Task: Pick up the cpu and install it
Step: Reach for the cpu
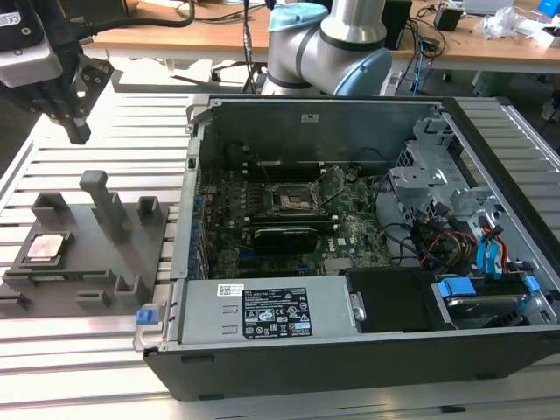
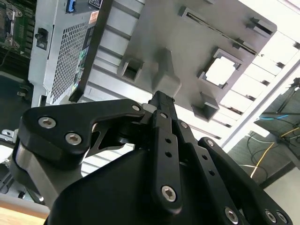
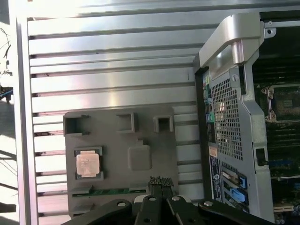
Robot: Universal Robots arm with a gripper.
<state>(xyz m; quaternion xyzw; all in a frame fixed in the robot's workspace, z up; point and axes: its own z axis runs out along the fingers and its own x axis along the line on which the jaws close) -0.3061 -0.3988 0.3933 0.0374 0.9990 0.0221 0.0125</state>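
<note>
Small square silvery-pink cpu (image 1: 45, 248) lies flat in a square pocket of the grey plastic fixture tray (image 1: 92, 264), to the exterior view's left of the open black computer case (image 1: 350, 359). Black gripper (image 1: 79, 131) hovers above the tray, fingers pinched together on nothing, clear of the cpu. Silvery square socket frame (image 1: 296, 199) sits on the green motherboard (image 1: 350, 236) inside the case.

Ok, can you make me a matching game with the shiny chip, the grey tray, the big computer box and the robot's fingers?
Things:
1 cpu
2 grey tray
3 computer case
4 gripper

Matches:
A open, insides showing
B in the air, holding nothing
C lying in a tray pocket
D on the table, beside the case

Pairs: 1-C; 2-D; 3-A; 4-B
</note>
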